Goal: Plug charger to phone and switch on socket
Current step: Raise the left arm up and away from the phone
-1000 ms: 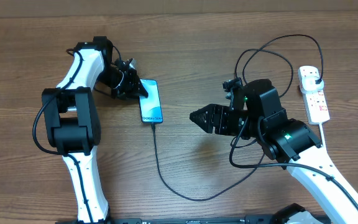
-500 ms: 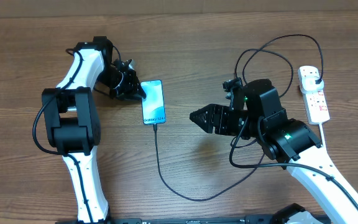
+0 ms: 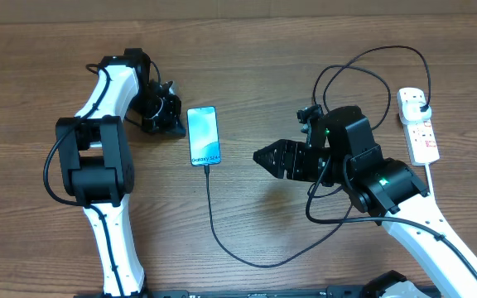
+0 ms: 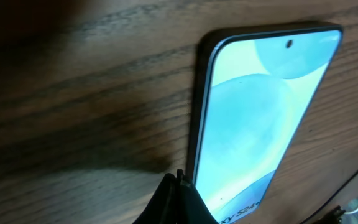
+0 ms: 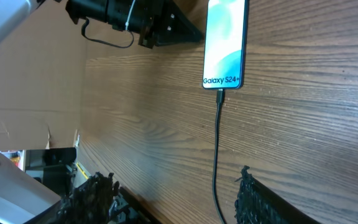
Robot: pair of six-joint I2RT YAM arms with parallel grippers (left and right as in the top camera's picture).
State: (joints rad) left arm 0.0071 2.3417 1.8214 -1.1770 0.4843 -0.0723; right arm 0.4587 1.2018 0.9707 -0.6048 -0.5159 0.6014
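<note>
The phone point(image 3: 203, 136) lies flat on the wooden table with its light-blue screen up; it also shows in the left wrist view point(image 4: 260, 124) and the right wrist view point(image 5: 225, 43). The charger point(image 3: 214, 223), a thin black cable, has its connector tip in the phone's lower end point(image 5: 220, 94). It loops right and up to a white plug in the socket point(image 3: 419, 128), a white strip at the far right. My left gripper point(image 3: 172, 124) is shut and empty, just left of the phone point(image 4: 179, 180). My right gripper point(image 3: 259, 155) is open and empty right of the phone point(image 5: 174, 174).
The cable point(image 5: 216, 155) runs across the table between my right gripper's fingers in the wrist view. More cable loops point(image 3: 363, 74) lie behind my right arm. The strip's thick white cord point(image 3: 427, 178) runs down beside that arm.
My left gripper has drawn back to the left, off the phone's upper left corner. The phone has shifted slightly to the right and is still slightly tilted. The right arm has not moved.
</note>
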